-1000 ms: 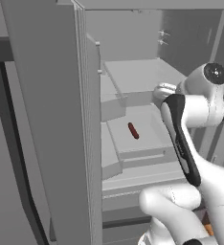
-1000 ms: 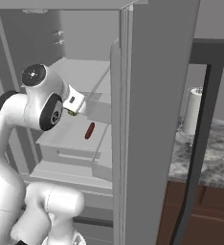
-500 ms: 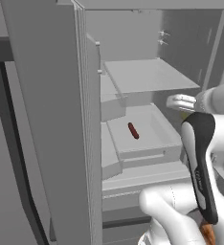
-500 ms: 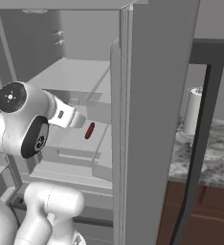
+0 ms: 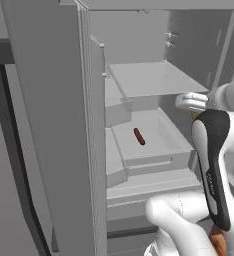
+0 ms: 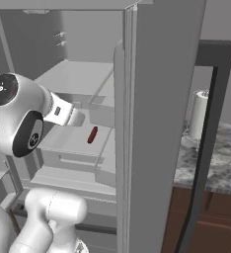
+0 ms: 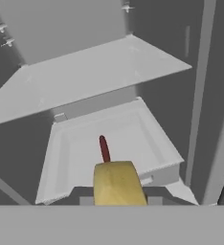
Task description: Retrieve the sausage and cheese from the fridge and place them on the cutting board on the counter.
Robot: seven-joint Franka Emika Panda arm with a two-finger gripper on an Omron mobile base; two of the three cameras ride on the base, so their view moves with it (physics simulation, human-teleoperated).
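Observation:
The fridge [image 5: 44, 125] stands open, its door [image 6: 157, 123] edge-on in the right base view. The sausage [image 5: 139, 136] [image 6: 92, 134] [image 7: 104, 148], slim and dark red-brown, lies in a shallow white bin [image 7: 61, 158] under a shelf. In the hand view a yellow block of cheese [image 7: 117, 183] sits between the fingertips of my gripper [image 7: 117, 198], which is shut on it. The hand [image 5: 190, 102] [image 6: 70, 116] hovers in front of the bin, nearer than the sausage and apart from it. The counter [image 6: 206, 165] shows right of the fridge door. The cutting board is out of view.
A flat white shelf [image 5: 151, 77] spans the fridge above the bin. More bins and drawers [image 5: 149, 182] lie below. A paper towel roll [image 6: 199, 114] stands on the counter beside a dark vertical frame [image 6: 206, 143]. My own arm [image 5: 214, 170] fills the lower right.
The arm has drawn back from the fridge interior and sunk lower, carrying the hand outward with the cheese. The sausage has stayed in place.

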